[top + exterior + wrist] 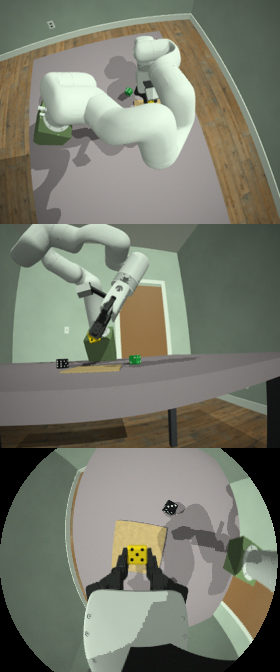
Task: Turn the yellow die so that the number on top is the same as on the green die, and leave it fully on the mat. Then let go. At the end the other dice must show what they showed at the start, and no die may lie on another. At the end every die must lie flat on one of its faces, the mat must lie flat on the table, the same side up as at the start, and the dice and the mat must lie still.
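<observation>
My gripper (95,334) (137,554) is shut on the yellow die (151,101) (94,339) (137,554) and holds it, tilted, well above the mat (138,103) (108,369) (135,533). The face turned to the wrist camera shows five pips. The gripper slants down toward the mat in the exterior view. The green die (128,91) (135,359) lies on the table beside the mat; its top number is too small to read. The tan mat lies flat, mostly hidden by the arm in the top view.
A black die (62,363) (170,507) lies on the table off the mat's other side, hidden by the arm in the top view. The arm's green base block (52,134) (100,347) (239,555) stands at the table's side.
</observation>
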